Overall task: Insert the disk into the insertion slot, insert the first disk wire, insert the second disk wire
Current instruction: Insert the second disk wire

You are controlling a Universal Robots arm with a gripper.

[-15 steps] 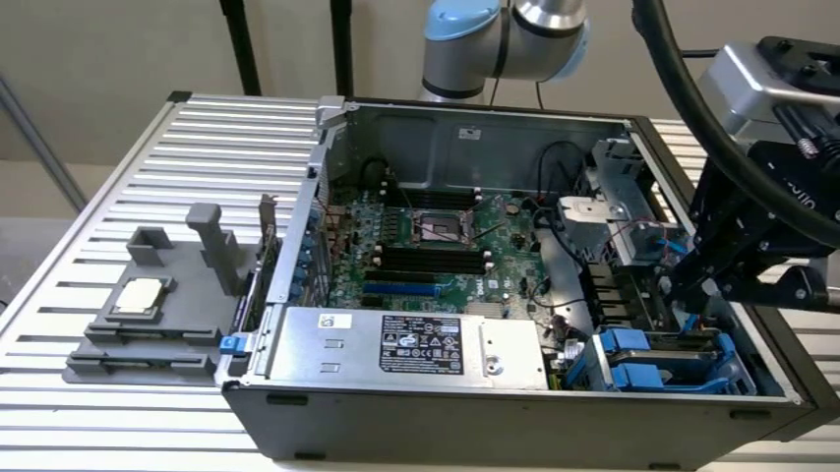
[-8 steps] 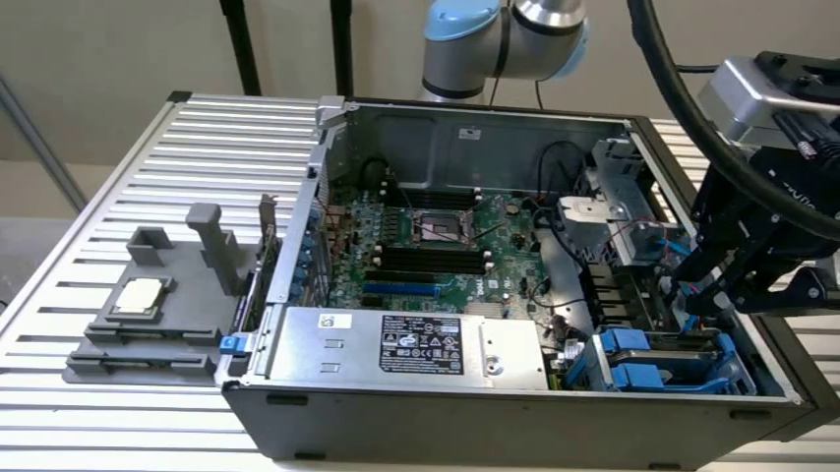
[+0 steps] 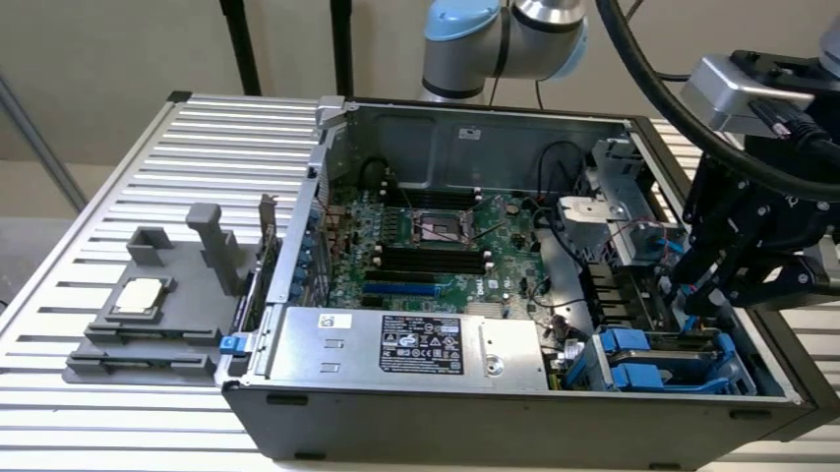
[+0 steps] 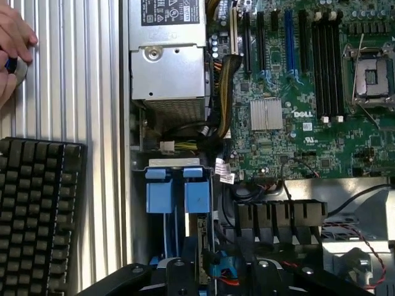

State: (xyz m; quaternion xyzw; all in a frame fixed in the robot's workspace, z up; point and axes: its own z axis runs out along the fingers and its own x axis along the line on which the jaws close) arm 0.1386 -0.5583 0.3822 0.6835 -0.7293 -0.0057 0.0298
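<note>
The insertion slot (image 3: 735,366), a grey drive cage with blue plastic tabs, sits in the front corner of the open computer case on the exterior view's right. Blue carrier pieces (image 4: 197,198) stand inside the cage (image 4: 141,203); the disk's silver face shows between them. My gripper (image 3: 691,300) hangs just behind the cage, about level with the case's open rim. In the wrist view my gripper (image 4: 216,266) is part open around a small blue connector of a disk wire (image 4: 223,269), with a thin red lead beside it, close to the cage's back end.
A silver power-supply box (image 3: 393,344) with a black label lies beside the cage. The motherboard (image 3: 434,246) fills the case floor. A grey fixture block (image 3: 157,315) stands outside on the slatted table. A black keyboard (image 4: 37,209) and a person's hand (image 4: 13,43) are near the case.
</note>
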